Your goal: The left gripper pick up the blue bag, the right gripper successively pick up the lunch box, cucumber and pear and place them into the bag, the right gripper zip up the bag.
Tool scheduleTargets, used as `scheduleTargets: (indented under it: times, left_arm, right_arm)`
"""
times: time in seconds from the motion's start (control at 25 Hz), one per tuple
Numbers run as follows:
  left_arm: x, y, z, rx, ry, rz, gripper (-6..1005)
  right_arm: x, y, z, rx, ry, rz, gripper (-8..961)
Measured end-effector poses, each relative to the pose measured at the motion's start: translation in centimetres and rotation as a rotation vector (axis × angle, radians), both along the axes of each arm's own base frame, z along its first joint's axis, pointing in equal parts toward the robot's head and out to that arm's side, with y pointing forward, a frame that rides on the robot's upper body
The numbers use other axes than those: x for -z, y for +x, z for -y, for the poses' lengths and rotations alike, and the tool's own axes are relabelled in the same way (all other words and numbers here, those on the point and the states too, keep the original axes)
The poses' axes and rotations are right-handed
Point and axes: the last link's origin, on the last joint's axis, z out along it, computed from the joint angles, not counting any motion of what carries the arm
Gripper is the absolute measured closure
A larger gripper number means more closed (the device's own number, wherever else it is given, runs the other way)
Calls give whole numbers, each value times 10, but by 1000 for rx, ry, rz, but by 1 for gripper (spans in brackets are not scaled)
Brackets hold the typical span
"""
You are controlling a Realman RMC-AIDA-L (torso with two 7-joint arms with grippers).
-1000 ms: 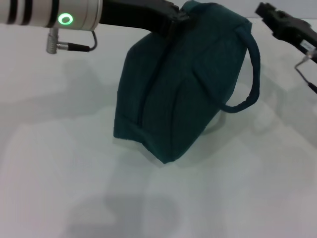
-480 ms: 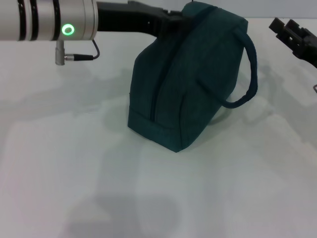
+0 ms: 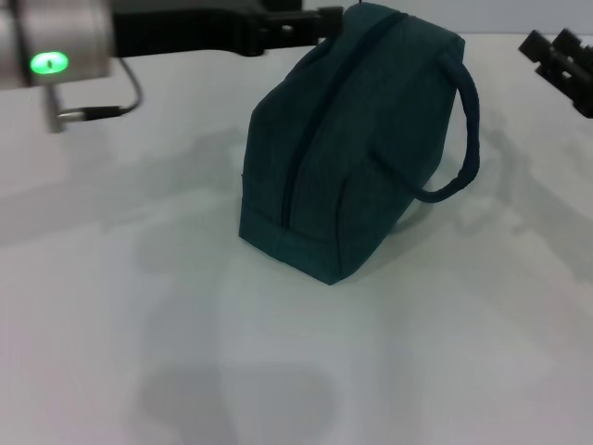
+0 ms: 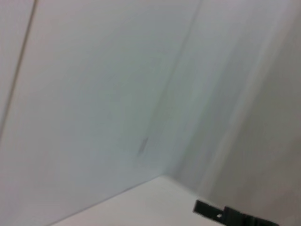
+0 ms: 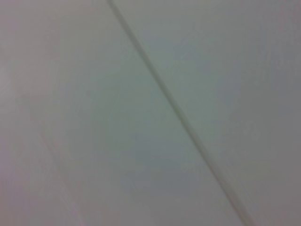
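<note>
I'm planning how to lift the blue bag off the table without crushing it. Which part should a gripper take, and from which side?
Probably the loop handle of the blue bag. It bows clear of the bag's right side, leaving an open gap for a finger. The right gripper is nearest, so come in from the right. The left gripper is at the bag's top left edge.

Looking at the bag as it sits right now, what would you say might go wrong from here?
1. The blue bag stands on one narrow end, leaning; it may topple.
2. The left end effector is right at the bag's top edge and could snag the fabric or tip the bag.
3. The loop handle juts toward the right end effector, which might catch it.
</note>
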Motion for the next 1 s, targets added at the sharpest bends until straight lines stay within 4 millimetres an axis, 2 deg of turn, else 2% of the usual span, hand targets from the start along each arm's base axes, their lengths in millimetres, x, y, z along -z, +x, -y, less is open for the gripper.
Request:
scheduleTargets:
  times: [0.16,0.28,0.36,0.48,0.68,0.84,1.0]
  left_arm:
    - [-22,-22,32,127,5,43,337]
    - [-22,-49,54,183,-2,11,242]
    - [-14,-72,70,191,-4,-13,245]
    - [2,-103,88,207,2,-60,249]
    - [35,-144,113,179,-57,-109,254]
    - [50,-166,126,175,-68,-141,254]
    - [56,-174,135,210,-24,-155,254]
  right_arm:
    - [-17,-13,24,-247,-44,22,87]
    - [-23,-21,44,-436,-131,70,90]
    - [-23,-23,55,-529,-197,118,91]
    - [-13,-18,69,-595,-280,191,93]
    - [17,-1,91,-603,-304,305,92]
    - [44,18,102,-524,-288,423,92]
    - [59,31,108,-472,-311,497,92]
